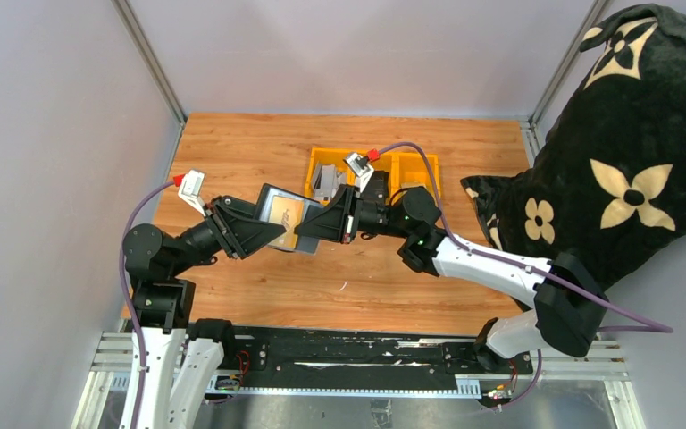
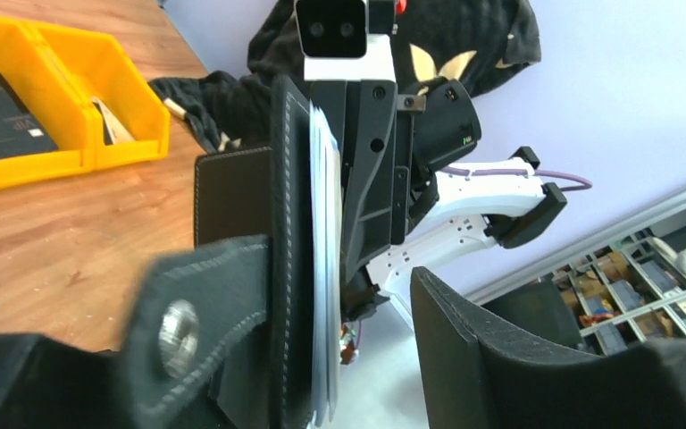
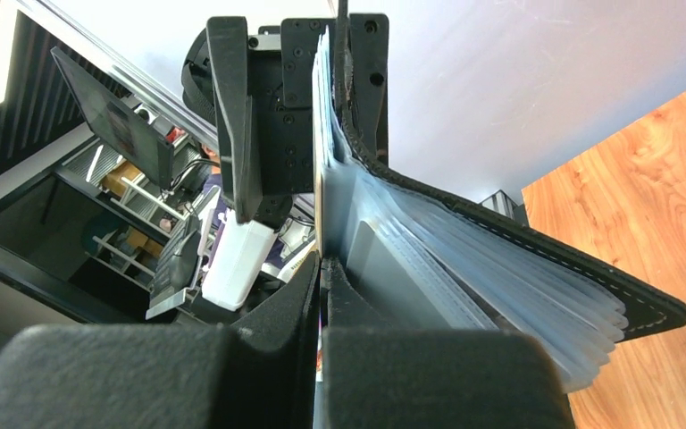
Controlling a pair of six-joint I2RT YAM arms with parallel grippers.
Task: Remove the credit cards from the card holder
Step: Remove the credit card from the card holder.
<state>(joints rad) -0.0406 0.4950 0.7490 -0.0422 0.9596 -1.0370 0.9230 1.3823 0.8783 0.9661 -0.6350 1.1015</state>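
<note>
The black card holder point(image 1: 279, 214) hangs open above the table between my two grippers. In the left wrist view it is edge-on point(image 2: 290, 268), with pale card edges point(image 2: 323, 268) along its side and its snap strap point(image 2: 188, 335) hanging in front. My left gripper point(image 1: 263, 231) is open around it; one finger point(image 2: 500, 357) stands clear of the cards, the other is hidden behind the holder. My right gripper point(image 1: 311, 229) is shut on a thin card edge point(image 3: 319, 214) at the holder's mouth. Clear sleeves point(image 3: 500, 295) fan out to its right.
Three yellow bins point(image 1: 415, 170) stand at the back, one holding grey items point(image 1: 326, 183) and another a chunky black item point(image 2: 4, 112). A large black floral cushion point(image 1: 625, 161) fills the right side. Grey walls close in the left and back.
</note>
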